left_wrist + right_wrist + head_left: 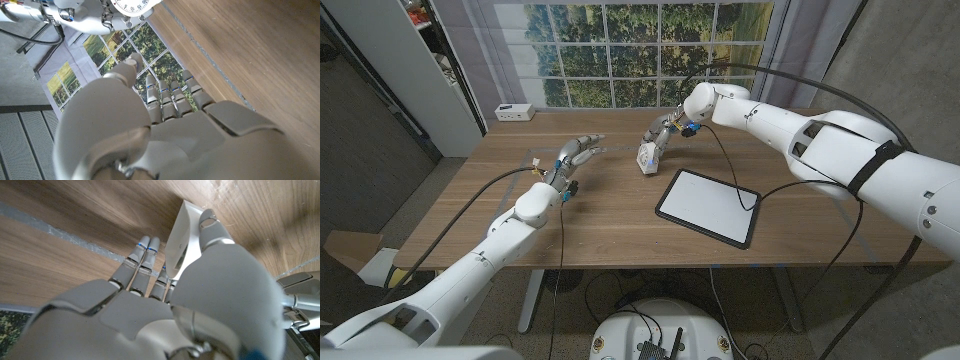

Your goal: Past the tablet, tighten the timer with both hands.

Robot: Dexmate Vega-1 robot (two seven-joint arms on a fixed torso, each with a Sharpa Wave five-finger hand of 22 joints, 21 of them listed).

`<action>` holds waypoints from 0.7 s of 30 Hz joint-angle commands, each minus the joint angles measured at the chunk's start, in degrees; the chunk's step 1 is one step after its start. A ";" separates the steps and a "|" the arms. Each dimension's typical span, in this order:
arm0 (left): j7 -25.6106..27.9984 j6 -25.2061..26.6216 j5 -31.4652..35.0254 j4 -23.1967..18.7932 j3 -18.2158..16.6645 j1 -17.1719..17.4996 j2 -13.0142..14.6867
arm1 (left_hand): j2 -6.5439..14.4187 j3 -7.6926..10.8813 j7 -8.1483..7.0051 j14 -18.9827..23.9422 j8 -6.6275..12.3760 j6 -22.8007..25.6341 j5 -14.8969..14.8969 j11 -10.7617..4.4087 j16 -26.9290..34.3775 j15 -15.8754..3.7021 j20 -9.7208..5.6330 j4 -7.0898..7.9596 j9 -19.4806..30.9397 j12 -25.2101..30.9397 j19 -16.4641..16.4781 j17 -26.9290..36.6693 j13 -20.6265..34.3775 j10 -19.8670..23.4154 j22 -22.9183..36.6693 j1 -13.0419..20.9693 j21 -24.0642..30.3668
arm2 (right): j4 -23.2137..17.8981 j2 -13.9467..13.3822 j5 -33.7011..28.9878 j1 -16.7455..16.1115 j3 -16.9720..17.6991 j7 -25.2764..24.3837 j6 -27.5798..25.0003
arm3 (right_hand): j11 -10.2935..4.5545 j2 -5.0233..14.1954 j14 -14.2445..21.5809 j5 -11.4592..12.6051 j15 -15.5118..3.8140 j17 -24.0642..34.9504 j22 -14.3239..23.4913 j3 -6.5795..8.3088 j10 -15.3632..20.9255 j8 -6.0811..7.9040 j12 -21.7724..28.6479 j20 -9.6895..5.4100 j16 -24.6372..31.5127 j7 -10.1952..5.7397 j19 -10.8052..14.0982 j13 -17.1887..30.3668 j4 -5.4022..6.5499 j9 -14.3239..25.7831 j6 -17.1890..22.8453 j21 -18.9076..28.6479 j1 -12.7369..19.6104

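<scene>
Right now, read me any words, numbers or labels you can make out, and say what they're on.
Timer dial: small numerals around its edge, too small and upturned to read surely.
Tablet: blank screen, no text.
White box at the table's far edge: markings too small to read.

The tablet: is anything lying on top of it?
A thin black cable crosses the far right corner of the tablet; whether it touches cannot be told. The rest of its pale screen is bare. What lies under the tablet is covered.
</scene>
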 commanded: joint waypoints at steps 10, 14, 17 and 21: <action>9.63 -7.38 8.72 1.61 0.11 0.47 -4.09 | -3.20 -4.75 0.47 1.46 1.99 5.03 1.42 -0.42 0.32 -2.86 -0.87 1.25 1.43 1.60 0.22 0.15 0.15 3.27 0.24 2.25 -0.94 | -4.03 -2.78 10.32 -1.60 6.38 4.86 -5.63 | 1.41 2.66 3.23 0.73 -7.66 -0.70 0.10 0.99 13.22 7.53 9.12 0.14 -0.42 2.38 0.89 9.61 -0.39 3.98 11.79 0.26 2.03; 9.71 -8.34 9.34 2.79 0.65 -0.23 -5.25 | -3.56 -5.40 1.13 1.55 2.15 5.41 1.81 -0.15 0.30 -2.88 -1.03 1.37 1.70 1.70 0.28 0.16 0.28 3.37 0.26 2.50 -1.04 | -7.01 -4.06 12.36 -2.67 7.76 5.20 -8.10 | 1.67 2.46 4.26 0.90 -7.38 -0.95 0.07 1.27 13.86 7.58 9.56 0.20 -0.53 3.00 1.11 10.02 -0.57 4.15 11.92 0.23 2.33; 9.55 -8.68 9.59 3.45 0.98 -0.73 -5.84 | -3.53 -5.56 1.01 1.55 2.18 5.48 1.98 0.04 0.28 -2.83 -1.02 1.38 1.81 1.71 0.26 0.17 0.34 3.32 0.27 2.77 -1.09 | -6.34 -3.88 13.93 -2.62 8.44 6.25 -8.31 | 2.24 2.31 5.15 1.07 -7.10 -1.10 0.05 1.51 14.19 7.63 9.85 0.32 -0.60 3.46 1.24 10.38 -0.63 4.27 12.11 0.16 2.49; 9.51 -9.04 9.98 4.10 1.27 -1.34 -6.43 | -3.20 -5.69 1.27 1.37 2.40 5.99 2.31 0.12 0.21 -2.70 -1.00 1.37 2.03 1.76 0.30 0.21 0.44 3.29 0.28 3.51 -1.17 | -4.31 -3.19 15.54 -2.19 8.91 7.79 -7.26 | 2.28 2.19 5.62 1.26 -6.88 -1.22 0.03 1.76 14.29 7.63 10.00 0.35 -0.76 3.90 1.24 10.65 -0.75 4.36 12.16 0.07 2.75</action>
